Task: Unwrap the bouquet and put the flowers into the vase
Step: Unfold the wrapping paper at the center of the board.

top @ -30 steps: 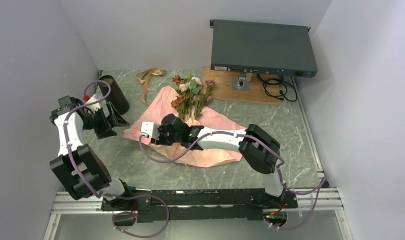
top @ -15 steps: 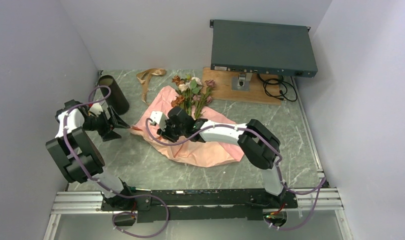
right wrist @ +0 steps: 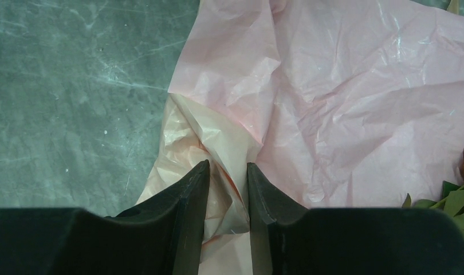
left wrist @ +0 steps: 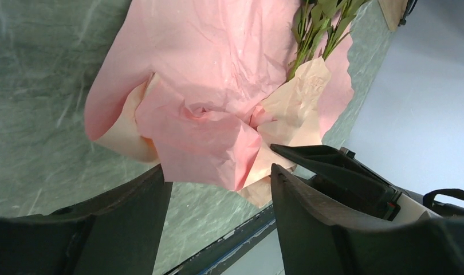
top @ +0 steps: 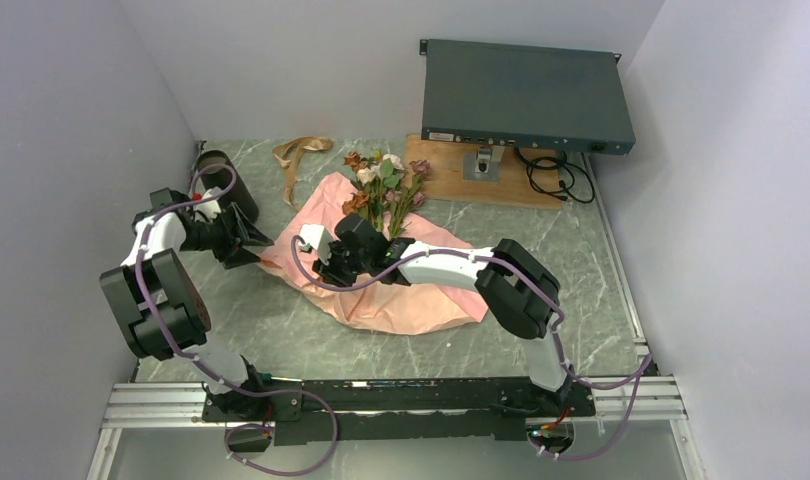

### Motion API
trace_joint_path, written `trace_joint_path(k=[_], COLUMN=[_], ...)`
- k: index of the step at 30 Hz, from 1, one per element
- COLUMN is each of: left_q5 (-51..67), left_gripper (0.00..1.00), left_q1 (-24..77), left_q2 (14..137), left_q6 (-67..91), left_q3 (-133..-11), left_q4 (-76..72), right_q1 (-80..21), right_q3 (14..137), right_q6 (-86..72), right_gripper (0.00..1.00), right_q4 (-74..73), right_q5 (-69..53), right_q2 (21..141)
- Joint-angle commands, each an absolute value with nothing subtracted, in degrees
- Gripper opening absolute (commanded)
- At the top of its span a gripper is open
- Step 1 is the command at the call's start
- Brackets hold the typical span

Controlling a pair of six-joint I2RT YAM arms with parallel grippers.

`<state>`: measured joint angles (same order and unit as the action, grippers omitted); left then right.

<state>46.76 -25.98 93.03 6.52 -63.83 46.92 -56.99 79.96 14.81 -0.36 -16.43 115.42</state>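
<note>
Green marbled counter [top: 541, 250] is walled in on three sides by pale panels, with a grey rack box [top: 526, 95] raised above a wooden board [top: 451, 165] at the far edge. The pink wrapping paper [top: 411, 300] is spread open mid-counter and the tan ribbon [top: 299, 152] is lying apart near the far wall, so the bouquet can be judged largely unwrapped. The flowers [top: 383, 185] are laid on the far part of the sheet, heads toward the board, stems pointing toward the right gripper. A raised fold near the paper's left corner is pinched between the narrow jaws of the right gripper [right wrist: 227, 167], probably so the sheet is anchored or lifted clear of the stems. The left gripper [left wrist: 218, 172] is held with its jaws wide on either side of the sheet's curled left edge, without visible contact, apparently placed to take that edge. The vase [top: 226, 185] is standing at the far left, just behind the left arm, kept within reach for the stems, which are not yet in it.
</note>
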Motion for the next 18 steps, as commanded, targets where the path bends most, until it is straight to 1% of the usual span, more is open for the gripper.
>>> trace_joint_path(k=[1,5,8,11,12,13,15,16,18], left_q5=[48.46,47.30,45.33,44.30,43.92,43.54,42.04,41.45,40.46], left_gripper=[0.66,0.62,0.53,0.43,0.37,0.28,0.05,0.00,0.00], left_q1=[-24.78,-24.53,-24.43,-23.88,-23.79,-23.74,-23.72,-23.69,-23.69], left_q2=[94.01,95.17,95.99,96.68,96.90,97.08,97.20,97.16,96.97], left_q6=[8.40,7.14,6.39,5.62,5.25,4.86,3.75,3.13,1.26], left_q3=[-64.81,-65.98,-66.48,-66.87,-67.11,-67.34,-67.87,-68.24,-69.35], left_q4=[45.07,47.27,48.34,48.88,49.09,49.22,49.96,50.50,51.99], right_q1=[-57.10,-57.04,-57.04,-56.96,-56.83,-56.53,-55.28,-54.24,-51.60], right_q3=[82.69,82.46,82.00,80.97,80.75,80.51,79.81,79.24,78.13], right_q6=[13.45,12.10,11.13,10.57,10.24,9.65,7.85,7.22,6.53], right_gripper=[0.33,0.34,0.34,0.36,0.38,0.42,0.51,0.55,0.58], right_q4=[0.25,1.10,1.59,2.10,1.71,1.25,0.26,-0.60,-3.29], right_q5=[-18.81,-20.19,-21.90,-23.43,-23.84,-23.97,-24.60,-24.95,-24.37], right_q2=[112.76,111.25,109.64,107.66,106.94,106.04,103.84,102.54,99.93])
